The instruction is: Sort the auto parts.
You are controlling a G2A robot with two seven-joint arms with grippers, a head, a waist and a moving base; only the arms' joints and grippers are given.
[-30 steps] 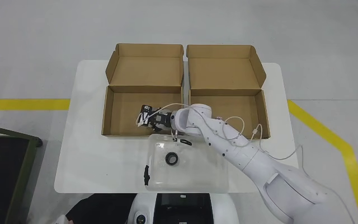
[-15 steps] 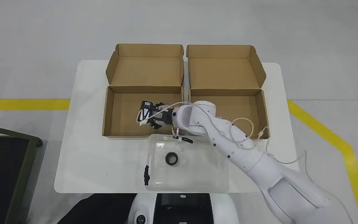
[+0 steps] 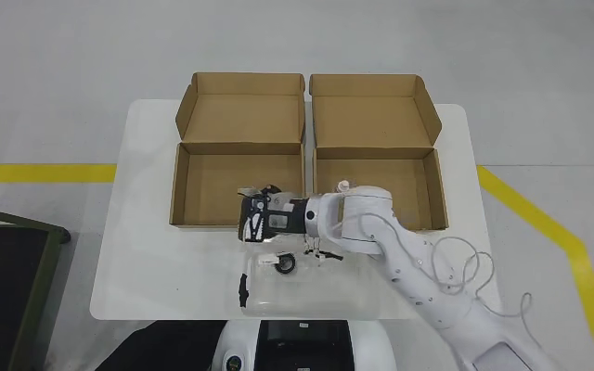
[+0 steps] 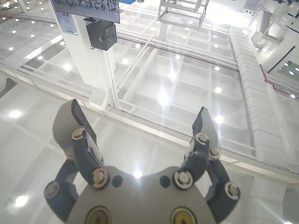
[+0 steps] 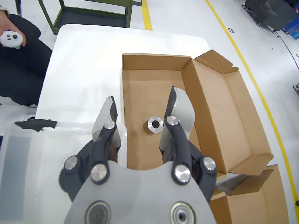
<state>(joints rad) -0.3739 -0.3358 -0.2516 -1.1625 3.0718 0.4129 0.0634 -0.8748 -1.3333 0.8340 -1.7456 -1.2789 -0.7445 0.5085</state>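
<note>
A silver metal bushing (image 5: 154, 125) lies on the floor of the left cardboard box (image 3: 200, 185), close to its front wall. My right gripper (image 5: 142, 107) hovers part open well above it, one finger over the box and the other over the box's front wall. From above, the right gripper (image 3: 245, 221) sits at that front wall, between the box and the clear plastic tray (image 3: 362, 297). A black ring part (image 3: 285, 263) rests in the tray. My left gripper (image 4: 140, 115) is open, holds nothing and points up at the ceiling.
The right cardboard box (image 3: 418, 190) stands beside the left one, both with lids folded back. A strip of black tape (image 3: 243, 287) marks the tray's left rim. A green shelf cart (image 3: 23, 269) stands off the table's left side.
The right gripper has drawn back from inside the left box toward its front wall and the tray, and the arm has swung higher across the tray.
</note>
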